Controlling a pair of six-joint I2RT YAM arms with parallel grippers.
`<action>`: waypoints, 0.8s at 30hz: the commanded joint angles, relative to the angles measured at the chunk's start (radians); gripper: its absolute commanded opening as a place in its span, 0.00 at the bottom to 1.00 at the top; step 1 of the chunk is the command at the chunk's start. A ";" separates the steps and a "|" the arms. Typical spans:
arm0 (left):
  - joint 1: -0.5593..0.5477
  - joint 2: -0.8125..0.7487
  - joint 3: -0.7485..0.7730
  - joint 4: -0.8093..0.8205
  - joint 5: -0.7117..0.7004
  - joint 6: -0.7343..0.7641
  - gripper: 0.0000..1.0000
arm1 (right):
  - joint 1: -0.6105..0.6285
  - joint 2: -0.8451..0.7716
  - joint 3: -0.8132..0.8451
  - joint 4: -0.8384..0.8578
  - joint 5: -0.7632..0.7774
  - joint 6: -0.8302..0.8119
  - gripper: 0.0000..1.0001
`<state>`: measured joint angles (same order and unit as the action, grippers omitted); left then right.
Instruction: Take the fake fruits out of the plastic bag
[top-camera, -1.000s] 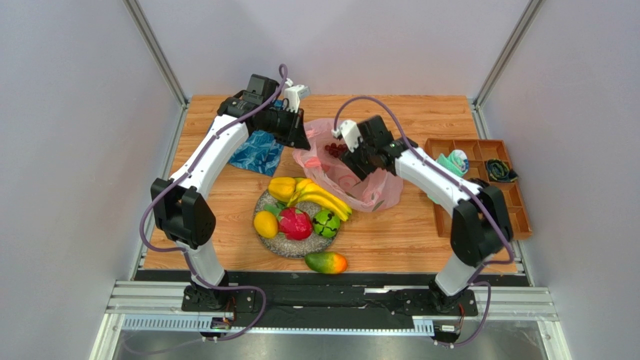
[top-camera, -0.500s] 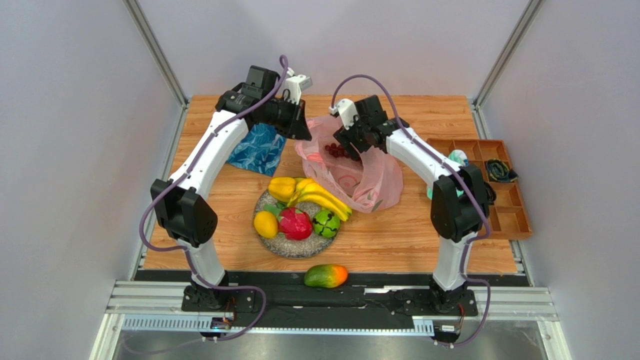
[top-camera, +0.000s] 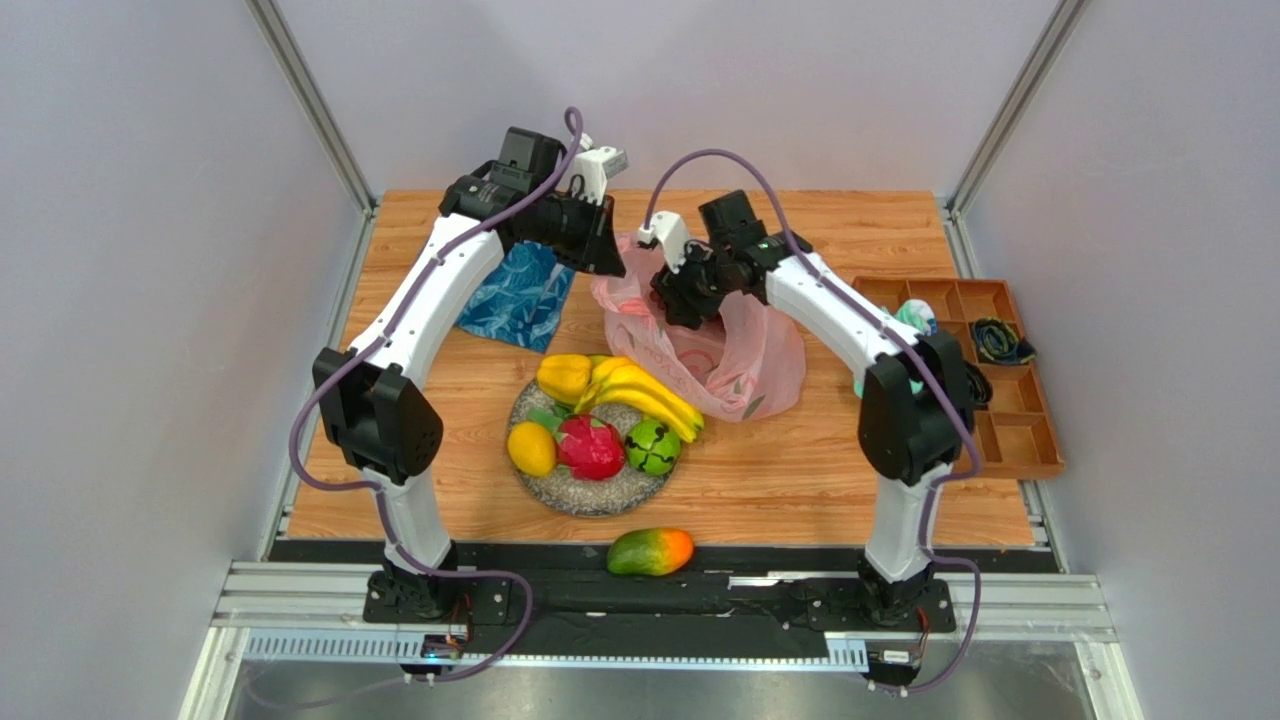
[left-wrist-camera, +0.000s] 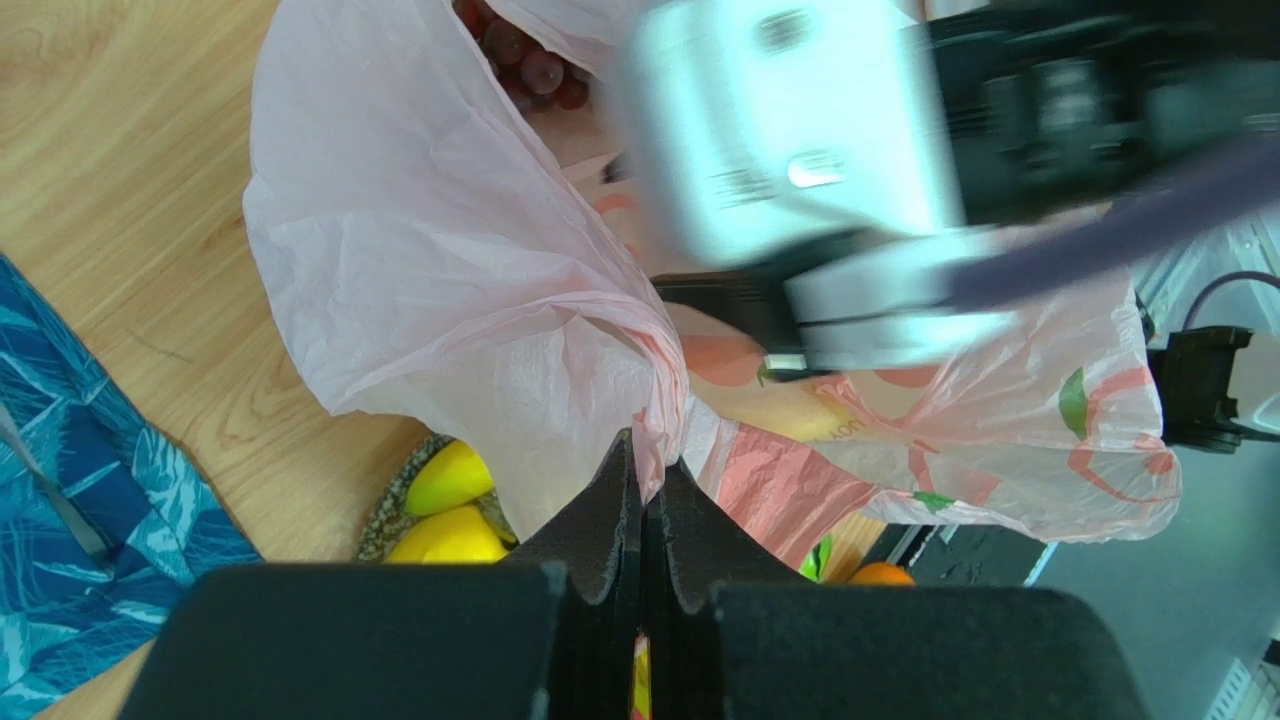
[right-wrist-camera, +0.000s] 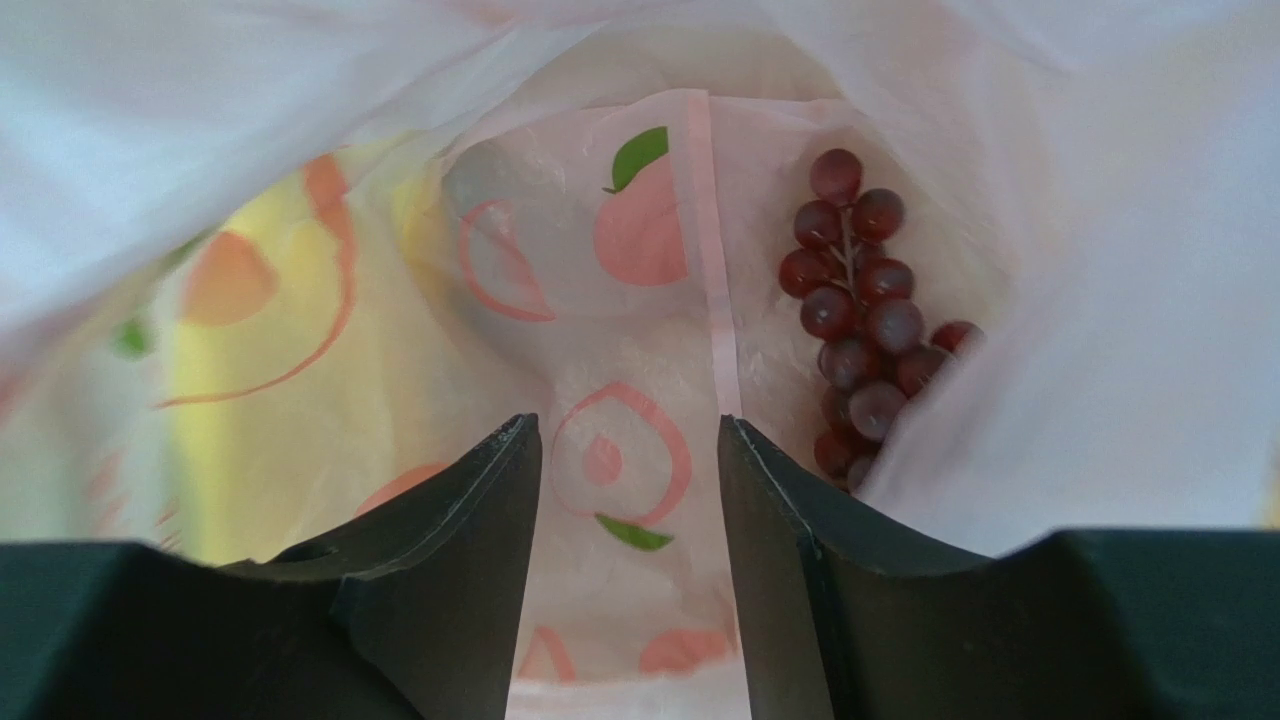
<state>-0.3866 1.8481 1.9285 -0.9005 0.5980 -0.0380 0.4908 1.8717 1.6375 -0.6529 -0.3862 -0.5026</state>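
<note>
The right end effector (right-wrist-camera: 624, 435), jaws apart and empty, is inside the plastic bag (right-wrist-camera: 646, 240). The purple grapes (right-wrist-camera: 857, 323), the only fruit seen inside, lie just ahead, right of its fingers. The left end effector (left-wrist-camera: 646, 480) is closed, pinching the bag's rim. Next, I judge: shift right and close on the bunch.

Wood-grain tabletop (top-camera: 781, 480), top view, soft even light. Pale grey wall panels (top-camera: 135, 300) on L, rear & R sides. Aluminium posts (top-camera: 308, 98) at rear corners. Metal rail (top-camera: 676, 608) along near edge.
</note>
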 joint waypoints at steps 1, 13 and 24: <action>0.000 -0.009 0.053 0.005 0.009 0.003 0.00 | 0.005 0.113 0.097 -0.070 0.026 -0.106 0.51; 0.000 -0.021 0.015 -0.003 0.056 0.024 0.00 | -0.006 0.326 0.232 0.132 0.449 -0.244 0.89; 0.000 0.008 0.061 0.002 0.036 0.024 0.00 | -0.015 0.505 0.406 -0.070 0.547 -0.309 0.66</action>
<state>-0.3840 1.8534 1.9385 -0.9016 0.6167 -0.0345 0.4900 2.3856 2.0346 -0.6518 0.1101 -0.8032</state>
